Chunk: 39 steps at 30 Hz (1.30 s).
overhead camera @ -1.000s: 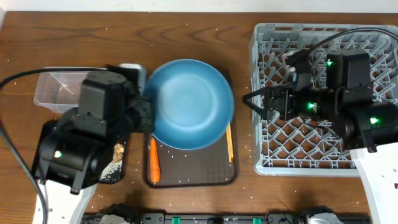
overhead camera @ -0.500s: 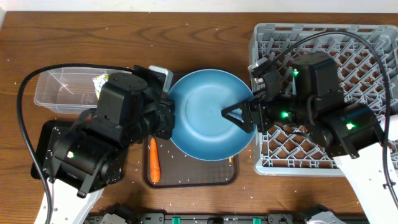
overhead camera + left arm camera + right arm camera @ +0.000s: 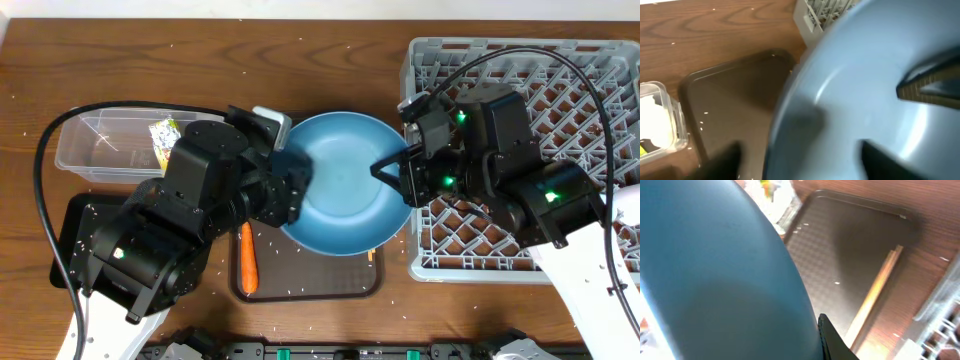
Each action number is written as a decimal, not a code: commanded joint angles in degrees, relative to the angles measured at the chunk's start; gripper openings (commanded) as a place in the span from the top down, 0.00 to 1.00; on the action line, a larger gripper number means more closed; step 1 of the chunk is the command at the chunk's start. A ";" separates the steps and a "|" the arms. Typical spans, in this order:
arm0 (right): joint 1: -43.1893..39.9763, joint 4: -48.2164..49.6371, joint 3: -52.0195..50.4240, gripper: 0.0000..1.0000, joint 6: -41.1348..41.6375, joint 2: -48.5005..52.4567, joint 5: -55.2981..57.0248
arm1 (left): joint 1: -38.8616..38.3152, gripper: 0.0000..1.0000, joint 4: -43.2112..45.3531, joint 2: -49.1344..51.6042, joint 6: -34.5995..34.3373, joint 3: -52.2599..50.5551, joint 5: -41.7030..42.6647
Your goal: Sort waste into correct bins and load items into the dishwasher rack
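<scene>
The large blue plate (image 3: pixel 345 185) hangs tilted over the brown serving tray (image 3: pixel 310 282), between both arms. My right gripper (image 3: pixel 392 170) is shut on its right rim; in the right wrist view one of the fingers (image 3: pixel 832 340) presses against the plate (image 3: pixel 715 280), the other hidden behind it. My left gripper (image 3: pixel 298 190) stands open, its jaws wide on either side of the plate's left rim (image 3: pixel 790 125). The grey dishwasher rack (image 3: pixel 580 100) stands at the right. An orange carrot (image 3: pixel 247 258) lies on the tray. A chopstick (image 3: pixel 875 295) lies along the tray's right side.
The clear tub (image 3: pixel 100 150) at the left holds a yellow-green wrapper (image 3: pixel 163 135). The black tray (image 3: pixel 75 215) is mostly under my left arm. White rice grains dot the table and the serving tray. The rack's near-left corner (image 3: pixel 820 12) is close to the plate.
My right gripper closed on the plate's right rim and my left gripper opened off the left rim. The plate shifted right toward the rack.
</scene>
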 commanded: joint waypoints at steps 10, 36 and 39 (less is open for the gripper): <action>-14.16 -6.82 0.13 0.99 7.50 -7.37 49.44 | -0.07 0.02 -1.14 -1.53 0.33 0.83 -2.99; -30.64 20.65 0.13 0.99 -10.36 15.32 90.60 | -0.07 0.02 -6.64 -1.36 0.35 0.81 -3.37; -31.69 25.77 0.13 0.99 -15.41 18.78 91.43 | -0.07 0.02 -6.73 -1.11 0.33 0.81 -3.34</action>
